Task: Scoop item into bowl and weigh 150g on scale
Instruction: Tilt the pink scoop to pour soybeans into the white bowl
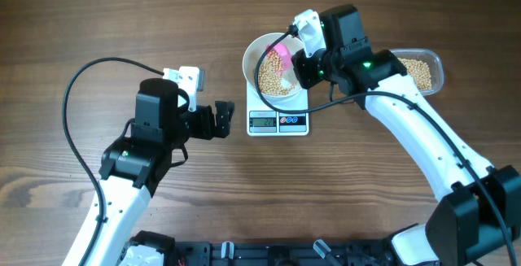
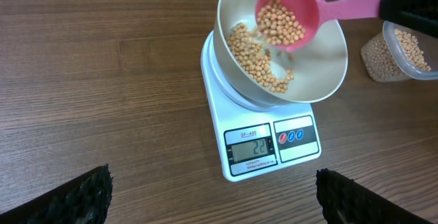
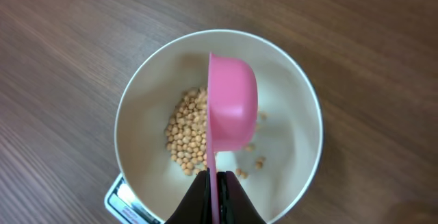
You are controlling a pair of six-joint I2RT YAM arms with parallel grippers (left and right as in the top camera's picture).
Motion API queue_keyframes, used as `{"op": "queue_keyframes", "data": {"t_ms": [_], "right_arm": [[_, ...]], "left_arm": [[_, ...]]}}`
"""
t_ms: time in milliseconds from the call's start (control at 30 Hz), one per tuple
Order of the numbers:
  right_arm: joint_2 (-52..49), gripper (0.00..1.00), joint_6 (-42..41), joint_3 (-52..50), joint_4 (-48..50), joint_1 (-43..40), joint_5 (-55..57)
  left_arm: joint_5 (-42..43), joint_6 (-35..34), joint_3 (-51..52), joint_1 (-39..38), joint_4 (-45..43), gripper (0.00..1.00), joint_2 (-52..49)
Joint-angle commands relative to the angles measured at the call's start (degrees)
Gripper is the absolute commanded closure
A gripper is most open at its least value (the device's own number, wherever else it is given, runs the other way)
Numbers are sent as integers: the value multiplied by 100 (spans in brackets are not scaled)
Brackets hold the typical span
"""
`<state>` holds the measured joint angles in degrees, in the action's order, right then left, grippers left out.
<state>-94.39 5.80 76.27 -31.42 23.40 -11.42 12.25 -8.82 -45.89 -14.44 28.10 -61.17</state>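
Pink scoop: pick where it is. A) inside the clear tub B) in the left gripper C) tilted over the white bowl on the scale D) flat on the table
C: the right gripper holds the pink scoop tilted above the white bowl on the scale.

Your desk [image 1: 73, 22] was brown wood, its grain running left to right. You had two things standing directly on it. The scale [image 1: 278, 121] sat a little right of centre, its display and buttons turned toward the near edge. The tub [image 1: 440, 72] sat on the desk to the scale's right, near it but not touching, partly hidden from overhead under the right arm [image 1: 423, 136].
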Motion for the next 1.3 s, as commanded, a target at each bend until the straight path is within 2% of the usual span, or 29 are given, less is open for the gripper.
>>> {"op": "queue_keyframes", "data": {"t_ms": [0,167,400,567,800,933,1100,1200,1267], "right_arm": [[153,96,494,39,39,195,542],[155,96,940,39,59,619,1401],[155,96,1137,39,94,1091,2498],[162,96,1237,39,96,1191,2557],[181,96,1215,39,96,1196,2557],[221,96,1180,39,109,1231,2553],[227,96,149,39,140,1244,2350],[227,96,20,39,184,1241,1950],[229,96,26,39,225,1241,1954]], "left_arm": [[-33,111,24,46,2,0,79],[-33,111,24,46,2,0,79],[-275,111,24,46,31,0,79],[-1261,109,24,48,361,0,79],[-1867,42,24,48,608,0,79],[-2341,-415,24,48,647,0,79],[-2441,-494,24,48,708,0,76],[-2378,-516,24,46,726,0,79],[-1853,-514,24,46,780,0,79]]}}
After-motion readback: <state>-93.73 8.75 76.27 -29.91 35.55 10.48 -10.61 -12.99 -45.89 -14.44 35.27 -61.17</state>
